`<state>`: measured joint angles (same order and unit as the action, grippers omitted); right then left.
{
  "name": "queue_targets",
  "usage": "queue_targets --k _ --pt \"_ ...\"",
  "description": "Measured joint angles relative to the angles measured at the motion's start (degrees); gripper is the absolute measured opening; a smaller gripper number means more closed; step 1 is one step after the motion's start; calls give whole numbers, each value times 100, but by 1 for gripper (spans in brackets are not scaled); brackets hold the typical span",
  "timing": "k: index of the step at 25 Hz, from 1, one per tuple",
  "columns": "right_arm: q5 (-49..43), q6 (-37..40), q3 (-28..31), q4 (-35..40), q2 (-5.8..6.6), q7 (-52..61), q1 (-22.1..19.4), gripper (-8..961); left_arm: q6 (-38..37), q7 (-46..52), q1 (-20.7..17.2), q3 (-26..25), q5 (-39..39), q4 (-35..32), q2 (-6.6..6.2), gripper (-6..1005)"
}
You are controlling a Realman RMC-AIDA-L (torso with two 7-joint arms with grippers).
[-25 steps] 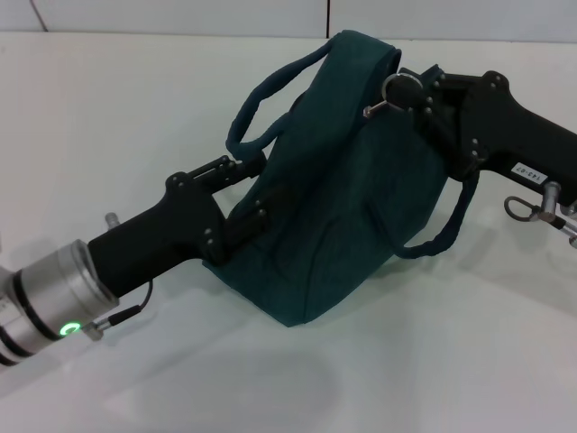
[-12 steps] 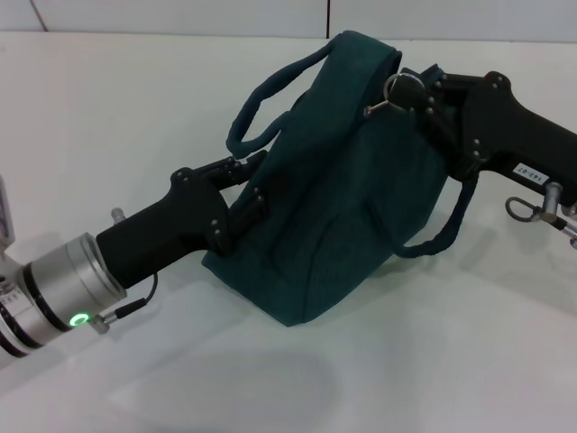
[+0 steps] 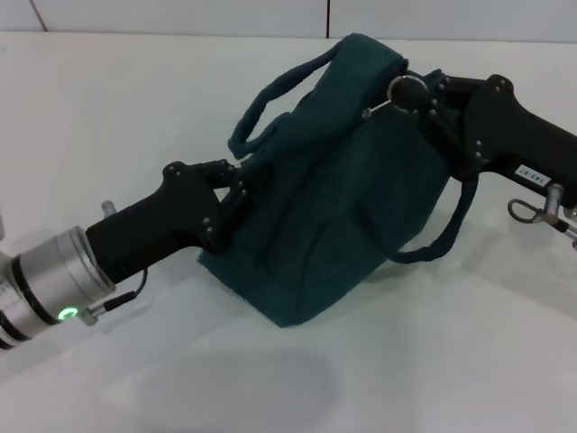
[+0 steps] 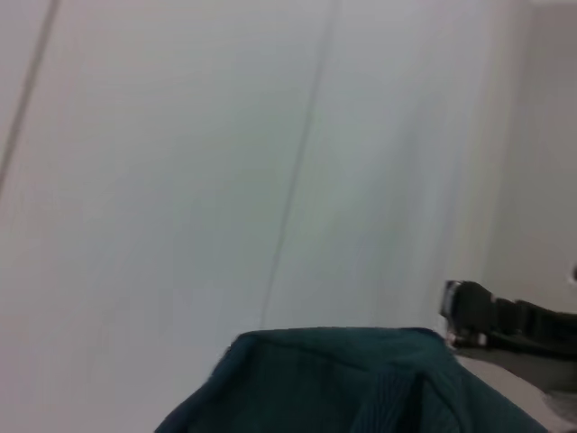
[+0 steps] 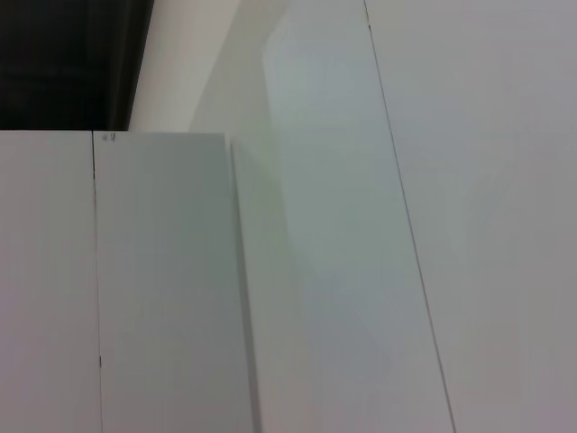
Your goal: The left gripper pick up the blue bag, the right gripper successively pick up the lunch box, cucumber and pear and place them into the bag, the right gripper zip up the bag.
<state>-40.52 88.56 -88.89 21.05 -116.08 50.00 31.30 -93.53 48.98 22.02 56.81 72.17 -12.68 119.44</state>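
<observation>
Blue bag (image 3: 338, 189) stands on the white tabletop (image 3: 117, 108), dark teal fabric, top closed, two loop handles, metal ring pull (image 3: 406, 90) at upper right. Left gripper (image 3: 236, 185) against bag's left side; right gripper (image 3: 431, 101) at the ring pull. Jaws of both: right shut, left nearly shut and closing on the fabric
</observation>
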Motion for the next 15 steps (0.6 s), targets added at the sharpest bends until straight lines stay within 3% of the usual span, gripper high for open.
queue_targets --k 6,10,15 --pt "134 37 18 -4 9 0 -34 12 -306 43 -23 31 587 -618 -145 59" --pt "187 9 99 -13 13 0 -113 12 -461 46 -20 32 718 -691 -279 54" --pt "252 39 303 -22 14 0 -226 12 -595 28 22 32 991 -698 -345 53"
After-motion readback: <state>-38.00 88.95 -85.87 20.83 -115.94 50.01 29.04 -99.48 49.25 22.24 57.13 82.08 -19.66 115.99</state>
